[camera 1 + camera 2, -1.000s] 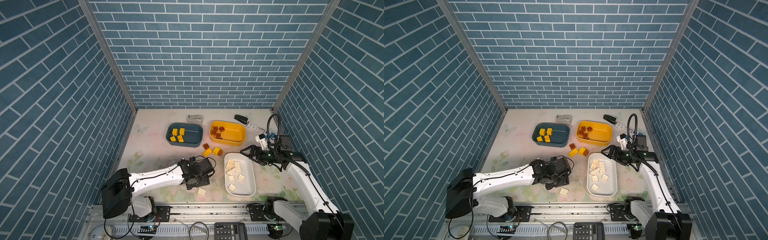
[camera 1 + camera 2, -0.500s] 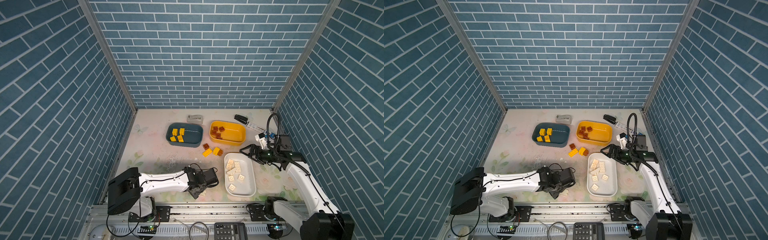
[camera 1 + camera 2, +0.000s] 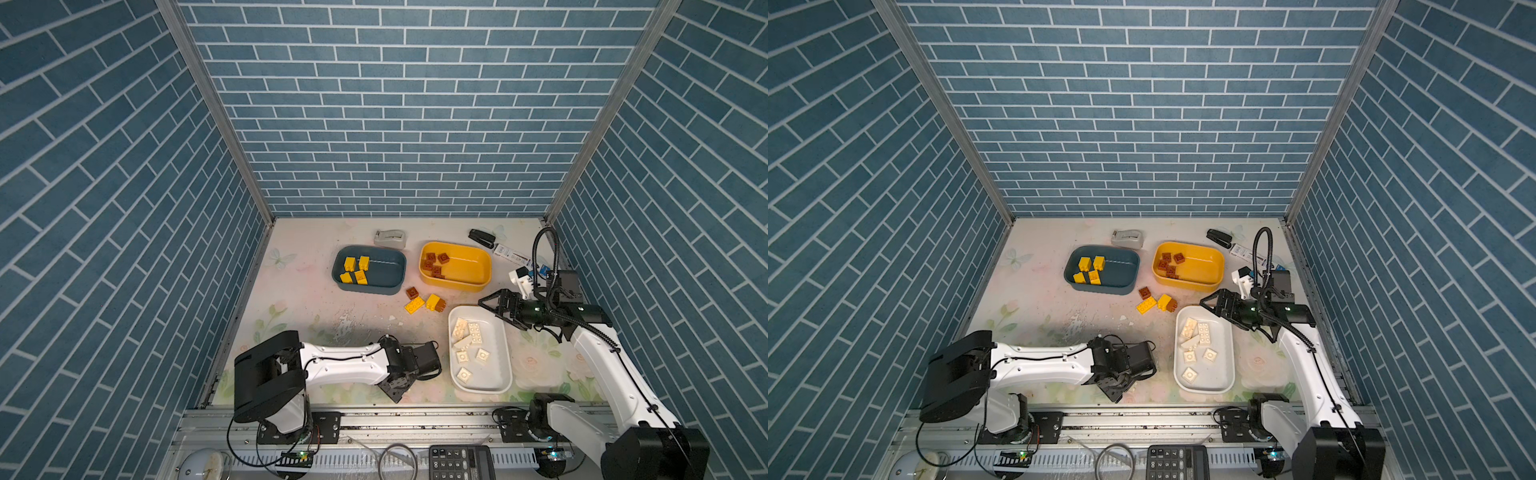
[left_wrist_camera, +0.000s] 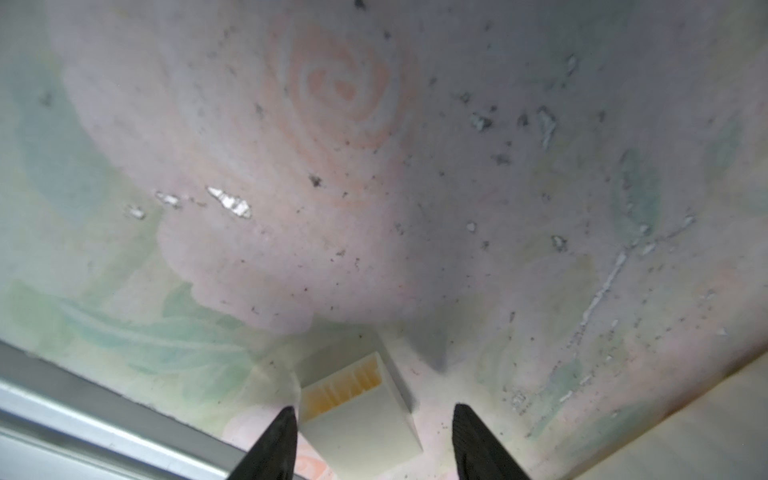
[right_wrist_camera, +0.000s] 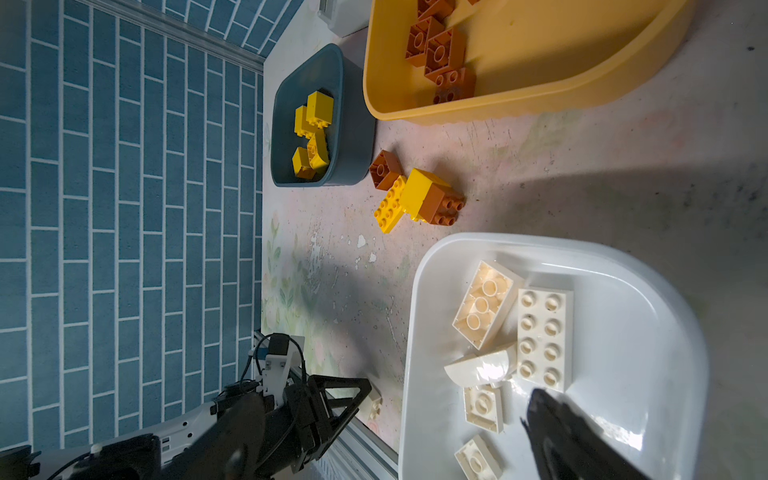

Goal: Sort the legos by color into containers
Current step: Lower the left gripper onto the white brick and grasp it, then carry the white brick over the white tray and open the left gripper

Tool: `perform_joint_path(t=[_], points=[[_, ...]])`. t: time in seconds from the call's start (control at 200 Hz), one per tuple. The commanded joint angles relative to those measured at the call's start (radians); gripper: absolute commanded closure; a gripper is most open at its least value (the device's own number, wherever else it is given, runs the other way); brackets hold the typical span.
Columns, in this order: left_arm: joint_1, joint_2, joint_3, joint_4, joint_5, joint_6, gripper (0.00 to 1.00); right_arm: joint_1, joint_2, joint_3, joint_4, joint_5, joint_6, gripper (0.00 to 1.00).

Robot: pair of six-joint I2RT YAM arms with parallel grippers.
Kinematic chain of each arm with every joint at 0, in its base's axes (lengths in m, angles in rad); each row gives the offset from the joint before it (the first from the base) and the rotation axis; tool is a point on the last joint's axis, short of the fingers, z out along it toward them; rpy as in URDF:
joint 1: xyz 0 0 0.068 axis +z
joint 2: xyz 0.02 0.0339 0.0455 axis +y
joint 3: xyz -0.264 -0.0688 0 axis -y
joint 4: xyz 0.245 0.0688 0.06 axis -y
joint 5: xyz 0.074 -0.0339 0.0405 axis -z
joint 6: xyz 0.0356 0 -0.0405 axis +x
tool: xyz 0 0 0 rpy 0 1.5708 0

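In both top views the left gripper (image 3: 400,388) (image 3: 1119,390) sits low at the lower centre of the table (image 3: 299,299), tipped down toward the near rail. In the left wrist view its black fingertips (image 4: 286,419) stand apart on either side of a cream brick (image 4: 357,419). One tip is right at the brick's corner and the other shows a clear gap, so the jaws are half-spread and not yet clamped. The right gripper (image 3: 494,309) (image 3: 1217,311) hangs spread wide and empty over the upper end of the white tub (image 3: 500,374), at lower right. That tub holds several cream bricks (image 3: 467,336). At upper centre the dark blue tub (image 3: 390,270) holds the yellow bricks (image 3: 355,270). Just to its right, the yellow tub (image 3: 469,266) holds the brown bricks (image 3: 434,264). Three pieces lie loose on the table between the tubs: a brown square (image 3: 412,292), a yellow oblong (image 3: 414,306), and a yellow-and-brown pair (image 3: 435,303) stuck together.
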Motion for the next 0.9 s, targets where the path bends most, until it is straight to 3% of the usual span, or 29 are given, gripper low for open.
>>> perform_joint_path(t=[0.0,0.32,0.535,0.655,0.895], points=[[-0.01,0.021,-0.011,-0.005,0.018,-0.07,0.41,0.008,0.01,0.011,-0.014,-0.003,0.008,0.01],[-0.011,0.039,-0.001,-0.032,0.041,-0.072,0.64,0.008,0.012,0.024,-0.044,0.002,-0.008,0.01],[-0.006,-0.033,-0.019,-0.06,-0.016,-0.007,0.76,0.008,0.019,0.032,-0.044,0.001,-0.003,0.02],[0.029,-0.074,0.008,-0.08,-0.038,0.155,0.78,0.008,0.022,0.045,-0.042,0.002,0.005,0.01],[0.138,-0.083,0.191,-0.097,-0.008,0.684,0.79,0.01,0.01,0.071,-0.097,0.022,0.012,0.02]])
